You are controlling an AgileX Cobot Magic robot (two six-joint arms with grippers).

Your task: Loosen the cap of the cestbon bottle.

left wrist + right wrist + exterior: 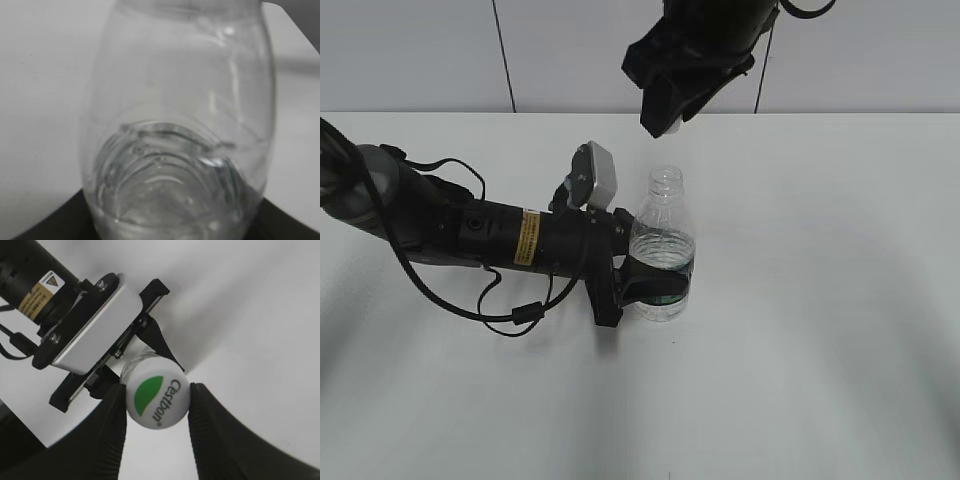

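The cestbon bottle point(663, 247) stands upright on the white surface point(820, 330), near the middle. It is small and made of clear plastic. A dark green band goes around its lower part, and you can see water inside, about up to the band. In the left wrist view the bottle point(180, 125) fills almost the whole picture, and the see-through wall looks shiny with curvy ridges showing through the water.

The bottle's neck is bare at the top in the exterior view. No lid sits on it.

The left gripper point(645, 283) lies low along the surface, coming in from the left. Its black jaws hug the bottle around the green band and hold it tight.

The right gripper point(665, 120) hangs in the air above the bottle, not touching it. In the right wrist view its jaws press on both sides of the cap point(158, 398). The cap is small, round and white. On top it has a green shape like half a leaf and the word "Cestbon" in dark letters. In that view the cap covers most of the bottle below it, so only a bit of clear rim peeks out behind it. In the exterior view the cap is mostly hidden by the gripper; maybe a pale bit shows at its tip.
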